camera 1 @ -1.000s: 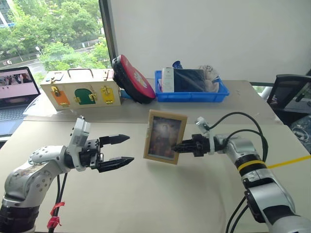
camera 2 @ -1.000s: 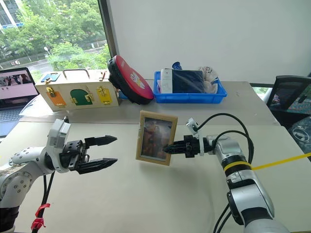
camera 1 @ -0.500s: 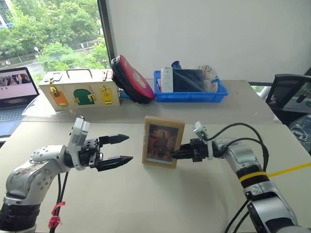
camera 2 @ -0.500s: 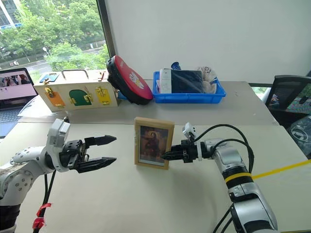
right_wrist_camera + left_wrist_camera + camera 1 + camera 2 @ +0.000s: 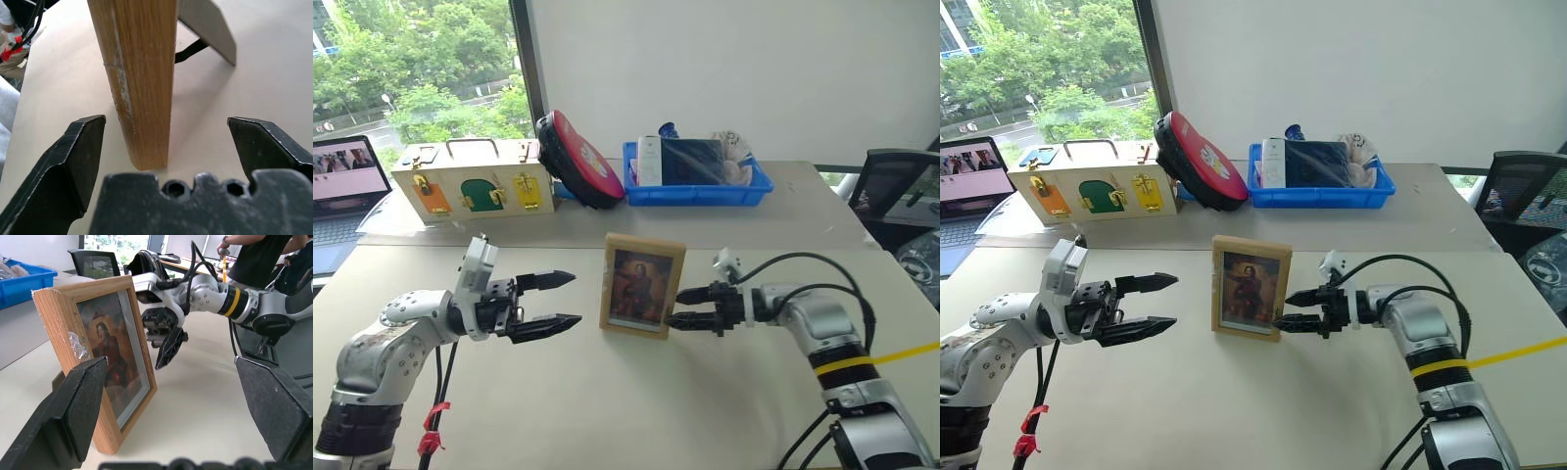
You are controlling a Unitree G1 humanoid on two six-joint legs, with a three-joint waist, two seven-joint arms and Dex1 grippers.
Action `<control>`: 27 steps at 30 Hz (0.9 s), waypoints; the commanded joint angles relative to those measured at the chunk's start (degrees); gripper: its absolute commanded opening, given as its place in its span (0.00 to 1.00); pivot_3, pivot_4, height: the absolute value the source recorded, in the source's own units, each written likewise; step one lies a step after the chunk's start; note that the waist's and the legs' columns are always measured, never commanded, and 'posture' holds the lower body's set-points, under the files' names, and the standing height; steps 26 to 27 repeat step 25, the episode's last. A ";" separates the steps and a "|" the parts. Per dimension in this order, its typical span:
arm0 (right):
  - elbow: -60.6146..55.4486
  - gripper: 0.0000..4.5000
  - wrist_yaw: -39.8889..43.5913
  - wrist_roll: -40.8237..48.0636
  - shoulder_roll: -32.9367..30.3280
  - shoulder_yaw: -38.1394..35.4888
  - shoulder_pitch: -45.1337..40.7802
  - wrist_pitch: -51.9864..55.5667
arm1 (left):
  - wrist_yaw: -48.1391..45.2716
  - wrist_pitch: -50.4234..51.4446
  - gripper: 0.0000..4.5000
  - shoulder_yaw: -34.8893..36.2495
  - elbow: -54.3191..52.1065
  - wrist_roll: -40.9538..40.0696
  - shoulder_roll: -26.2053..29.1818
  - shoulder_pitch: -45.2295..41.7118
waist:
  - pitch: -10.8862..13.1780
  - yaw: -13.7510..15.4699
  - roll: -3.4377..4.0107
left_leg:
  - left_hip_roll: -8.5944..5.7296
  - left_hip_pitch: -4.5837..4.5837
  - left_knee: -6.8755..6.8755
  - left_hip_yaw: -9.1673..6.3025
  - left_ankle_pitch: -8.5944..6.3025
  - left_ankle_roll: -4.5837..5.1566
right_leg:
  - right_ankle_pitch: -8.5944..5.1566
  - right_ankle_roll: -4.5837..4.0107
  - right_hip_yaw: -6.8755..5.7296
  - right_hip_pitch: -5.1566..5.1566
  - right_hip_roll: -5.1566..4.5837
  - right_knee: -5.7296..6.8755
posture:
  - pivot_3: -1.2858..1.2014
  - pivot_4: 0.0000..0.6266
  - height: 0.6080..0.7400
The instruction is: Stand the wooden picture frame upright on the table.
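frame (image 5: 642,285) is standing upright on the table (image 5: 607,411) on its own, propped on a fold-out stand at the back, portrait side facing the robot. it sits near the middle of the beige top, just in front of the seam running across it.

right gripper (image 5: 683,307) is just off the frame's right edge, fingers spread apart and gripping nothing, a small gap between tips and wood. in the right wrist view the light wood edge sits between the two black fingers (image 5: 73,161) without touching either one. left gripper (image 5: 563,299) hangs well apart on the other side, also spread wide and empty, pointing toward the frame.

plenty of bare tabletop in front of the frame and between it and the left gripper. the back edge is more crowded: a cream wooden box (image 5: 475,184) with coloured doors, a red and black round thing (image 5: 579,160) leaning by it, and a blue plastic tray (image 5: 697,184) of stuff. a laptop (image 5: 342,196) is at the far left edge, and a yellow tape strip (image 5: 901,345) crosses the right side.

frame wood is pale with visible grain, some scuffed whitish patches on the side, glass over a dark picture.
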 commanded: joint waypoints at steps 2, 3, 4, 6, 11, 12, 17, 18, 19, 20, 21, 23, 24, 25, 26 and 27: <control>-8.69 0.99 -2.10 2.82 -4.31 -4.66 4.68 3.49 | -0.51 -0.80 1.00 1.21 -0.47 -0.07 0.29 -0.28 | 0.00 0.17 0.00 | 0.00 0.00 0.00 0.00 0.00 0.00 | 0.00 0.00 0.00 0.01 0.00 -0.01 | 0.52 0.24 0.96; -11.38 0.99 -2.23 2.79 -6.27 -5.55 6.85 3.43 | -0.28 -0.62 1.00 1.66 -0.35 -0.02 0.60 0.03 | 0.00 0.20 0.00 | 0.00 -0.01 0.00 0.00 0.00 0.00 | 0.00 0.01 0.00 0.01 0.00 -0.01 | 0.52 0.24 0.96; -13.75 0.99 -2.39 2.70 -7.97 -6.29 8.78 3.33 | -0.10 -0.45 1.00 2.06 -0.26 0.02 0.91 0.33 | 0.00 0.23 0.00 | 0.00 -0.01 0.00 0.00 0.00 0.00 | -0.01 0.01 0.00 0.00 0.00 -0.01 | 0.52 0.24 0.96; -18.65 0.99 -2.54 3.67 -11.03 -9.17 13.31 3.05 | 0.21 -0.01 1.00 2.80 0.27 0.48 1.88 1.17 | 0.00 0.37 0.00 | -0.01 -0.02 0.00 0.01 0.00 0.00 | -0.01 0.02 0.01 -0.01 -0.01 -0.02 | 0.52 0.24 0.96; -33.01 0.99 -6.88 8.63 -12.25 -23.15 26.65 2.04 | 5.22 -0.49 1.00 -0.48 3.76 9.56 4.79 4.10 | -0.01 0.39 0.01 | 0.00 0.01 -0.05 0.01 -0.01 0.01 | -0.04 0.02 0.02 0.00 0.00 -0.03 | 0.52 0.24 0.96; -35.18 0.99 -8.53 9.54 -11.69 -25.81 28.34 2.04 | 7.22 -1.49 1.00 -0.93 3.99 11.77 4.47 4.21 | 0.00 0.39 0.01 | -0.01 0.03 -0.05 0.02 -0.01 0.01 | -0.05 0.02 0.04 0.01 -0.01 -0.03 | 0.52 0.24 0.96; -42.61 0.99 -17.24 12.49 -6.94 -34.74 34.92 1.56 | 12.36 -7.66 1.00 -0.70 5.38 17.50 0.88 4.36 | -0.01 0.78 -0.03 | 0.00 0.01 0.10 0.01 -0.01 0.00 | -0.03 0.02 0.03 0.06 -0.01 -0.03 | 0.52 0.24 0.96; -43.83 0.99 -19.11 13.15 -5.13 -35.54 36.14 1.15 | 12.74 -9.12 1.00 -1.37 6.06 19.14 0.65 4.26 | -0.01 0.92 -0.03 | 0.00 0.01 0.10 0.01 -0.01 0.00 | -0.03 0.02 0.03 0.07 0.00 -0.03 | 0.52 0.24 0.96; -44.72 0.99 -20.50 13.41 -3.91 -35.77 37.09 0.82 | 12.75 -10.22 1.00 -1.90 6.69 20.27 0.57 4.16 | -0.02 1.04 -0.05 | 0.00 0.01 0.09 0.01 -0.01 0.01 | -0.03 0.02 0.03 0.06 0.00 -0.04 | 0.52 0.24 0.96; -45.67 0.99 -21.85 13.08 -2.62 -35.78 38.74 0.37 | 12.59 -11.30 1.00 -2.34 7.37 21.05 0.28 4.06 | -0.02 1.06 -0.05 | 0.00 0.01 0.09 0.01 -0.01 0.01 | -0.03 0.02 0.03 0.06 -0.01 -0.04 | 0.52 0.24 0.96; -46.32 0.99 -22.75 12.79 -1.93 -35.62 39.85 0.09 | 12.39 -12.03 1.00 -2.54 7.87 21.44 0.09 4.00 | -0.02 1.11 -0.04 | -0.01 0.01 0.09 0.01 -0.01 0.01 | -0.03 0.02 0.03 0.06 -0.01 -0.04 | 0.52 0.24 0.96; -47.13 0.99 -25.02 12.52 -0.37 -35.27 41.68 -0.45 | 12.38 -13.27 1.00 -3.26 8.94 22.34 -0.65 3.78 | -0.02 1.14 -0.04 | -0.01 0.00 0.09 0.02 -0.01 0.00 | -0.03 0.02 0.04 0.05 -0.01 -0.04 | 0.52 0.24 0.96; -47.21 0.99 -26.05 12.65 0.12 -35.16 42.05 -0.62 | 12.32 -13.93 1.00 -3.59 9.33 22.77 -0.98 3.70 | -0.02 1.15 -0.05 | -0.01 -0.01 0.10 0.03 -0.01 0.01 | -0.03 0.02 0.04 0.05 -0.01 -0.03 | 0.52 0.24 0.96; -47.17 0.99 -26.70 12.40 0.19 -34.92 42.33 -1.04 | 11.36 -13.93 1.00 -3.67 9.69 21.97 -1.49 3.40 | -0.02 1.15 -0.05 | -0.01 0.00 0.10 0.02 -0.01 0.00 | -0.03 0.02 0.04 0.06 -0.01 -0.03 | 0.52 0.24 0.96; -47.17 0.99 -26.70 12.40 0.19 -34.92 42.33 -1.04 | 11.36 -13.93 1.00 -3.67 9.69 21.97 -1.49 3.40 | -0.02 1.15 -0.05 | -0.01 0.00 0.10 0.02 -0.01 0.00 | -0.03 0.02 0.04 0.06 -0.01 -0.03 | 0.52 0.24 0.96; -47.17 0.99 -26.70 12.40 0.19 -34.92 42.33 -1.04 | 11.36 -13.93 1.00 -3.67 9.69 21.97 -1.49 3.40 | -0.02 1.15 -0.05 | -0.01 0.00 0.10 0.02 -0.01 0.00 | -0.03 0.02 0.04 0.06 -0.01 -0.03 | 0.52 0.24 0.96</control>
